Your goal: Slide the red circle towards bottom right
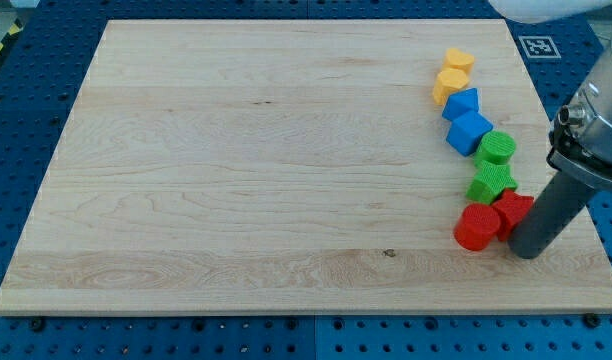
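**Red circle close to the rod, crowded by its neighbours**

While you look at the single camera view, note that this arm has no fingers to open or close and holds nothing: it ends in a dark rod, and my tip (527,252) rests on the wooden board (236,180) near its bottom right corner. Just to the view's left of my tip sits the red circle (476,227), with a second red block (513,209), angular in shape, wedged between circle and rod and seemingly touching both. Above my tip, towards the view's top, a green star-like block (491,183) and a green cylinder (498,148) stack into a line, then two blue blocks (468,131) (462,103) and two yellow blocks (450,84) (459,61) farther up.

You should judge the risk this way: my tip stands on the bottom-right side of the circle, so any push from here would likely drive it the wrong way, or shove the angular red block into it. Going round to the circle's upper left may nudge the green star.

Little board remains beyond my tip at the right and bottom edges, so an overlong push could tip the circle off. Around the board lies a blue perforated table (46,60), with a printed marker tag (538,45) at the top right.
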You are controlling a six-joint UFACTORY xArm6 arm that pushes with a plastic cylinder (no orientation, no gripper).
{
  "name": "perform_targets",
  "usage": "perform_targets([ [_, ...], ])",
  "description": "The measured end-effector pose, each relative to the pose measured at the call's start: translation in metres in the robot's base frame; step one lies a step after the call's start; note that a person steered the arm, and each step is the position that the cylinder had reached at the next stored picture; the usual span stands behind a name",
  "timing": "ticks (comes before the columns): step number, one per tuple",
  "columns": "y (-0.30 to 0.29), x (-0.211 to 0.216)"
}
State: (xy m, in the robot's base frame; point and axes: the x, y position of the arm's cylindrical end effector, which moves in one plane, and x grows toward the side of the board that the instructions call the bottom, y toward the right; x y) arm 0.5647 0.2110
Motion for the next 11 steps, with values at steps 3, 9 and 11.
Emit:
perform_targets([
  [3, -0.003, 0.006],
  [9, -0.076, -0.016],
  [11, -0.076, -0.042],
])
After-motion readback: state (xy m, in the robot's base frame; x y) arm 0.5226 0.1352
